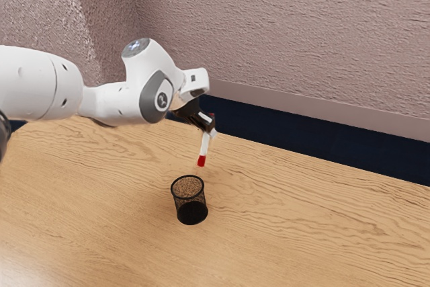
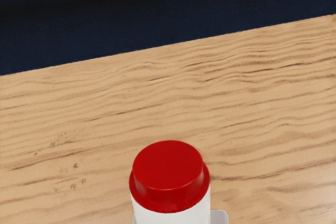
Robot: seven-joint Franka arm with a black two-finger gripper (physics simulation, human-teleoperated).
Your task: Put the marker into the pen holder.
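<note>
Marker: white with red ends, slightly tilted, raised near the exterior frame's centre
Pen holder: black mesh, upright, below centre

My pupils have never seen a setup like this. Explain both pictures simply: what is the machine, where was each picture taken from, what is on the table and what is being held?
The machine is a jointed white robot arm with a black gripper. The exterior view comes from a camera at the arm's side; the wrist view comes from one on its hand. On the wooden table stands a black mesh pen holder. The gripper holds a white marker in the air, outside the holder. The wrist view shows one red end close up.
</note>
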